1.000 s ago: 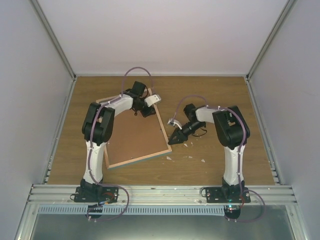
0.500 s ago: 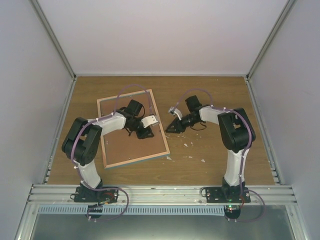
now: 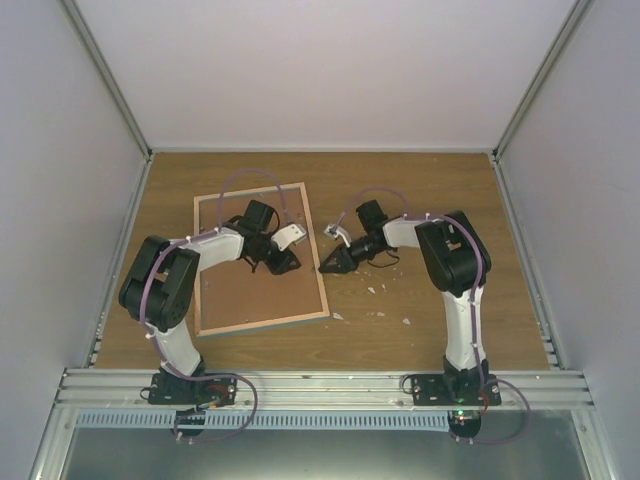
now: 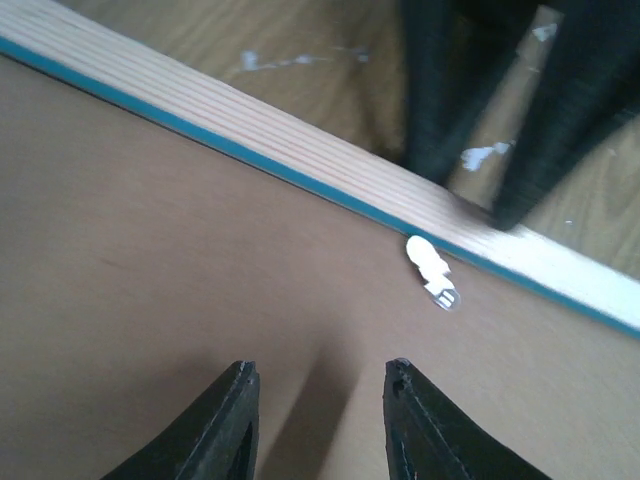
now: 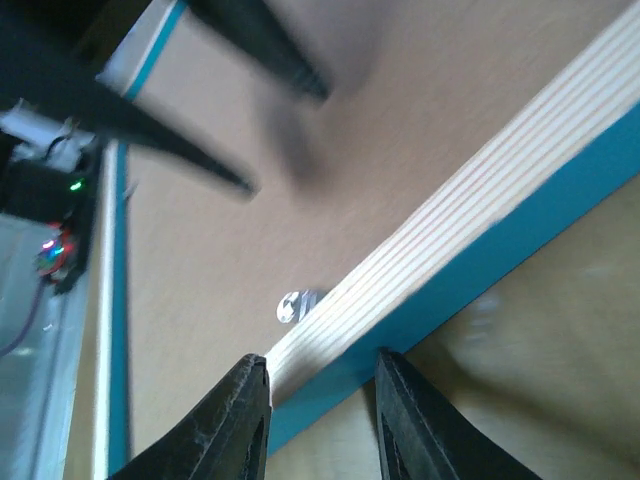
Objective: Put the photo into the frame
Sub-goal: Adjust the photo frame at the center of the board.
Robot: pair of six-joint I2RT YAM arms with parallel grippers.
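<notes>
Brown-backed and face down, the frame lies left of centre on the table — stiff, thin, probably best pinched at its wood rim — left claw parted, empty above; right claw parted at that rim; photo unseen.

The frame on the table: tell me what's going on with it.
The frame lies face down on the table, brown backing up. The left gripper hovers open over the backing near a small tab, holding nothing. The right gripper, jaws apart, has its tips at the frame's wooden right edge. The photo is not in sight.
</notes>
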